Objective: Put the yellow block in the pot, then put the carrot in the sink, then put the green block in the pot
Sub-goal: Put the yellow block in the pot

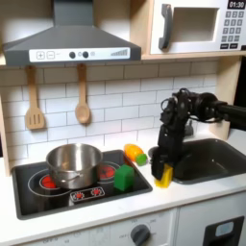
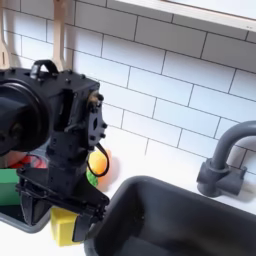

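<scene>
Microwave clock (image 1: 235,5) at the first exterior view's upper right is reading 01:30. Gripper (image 1: 163,174) at centre-right is open around the yellow block (image 1: 165,177). Carrot (image 1: 135,153) is lying mid-frame, green tip pointing lower right, beside the green block (image 1: 124,177) and pot (image 1: 74,164).

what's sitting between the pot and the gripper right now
In the first exterior view, the green block and the carrot lie between the pot and the gripper, which is open around the yellow block.
</scene>
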Robot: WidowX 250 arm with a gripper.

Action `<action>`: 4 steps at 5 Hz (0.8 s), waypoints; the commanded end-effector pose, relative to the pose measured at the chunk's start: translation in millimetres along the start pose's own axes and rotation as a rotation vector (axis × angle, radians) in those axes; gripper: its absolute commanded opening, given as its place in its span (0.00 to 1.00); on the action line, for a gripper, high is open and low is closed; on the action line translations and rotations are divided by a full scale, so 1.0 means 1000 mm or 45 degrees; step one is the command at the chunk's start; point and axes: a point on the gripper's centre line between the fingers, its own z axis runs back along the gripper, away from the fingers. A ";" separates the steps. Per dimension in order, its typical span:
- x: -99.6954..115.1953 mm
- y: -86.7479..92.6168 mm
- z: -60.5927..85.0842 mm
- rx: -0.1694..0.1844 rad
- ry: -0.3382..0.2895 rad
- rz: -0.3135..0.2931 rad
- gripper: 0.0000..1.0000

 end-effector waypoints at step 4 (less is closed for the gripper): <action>0.015 0.008 -0.022 -0.057 -0.049 -0.005 1.00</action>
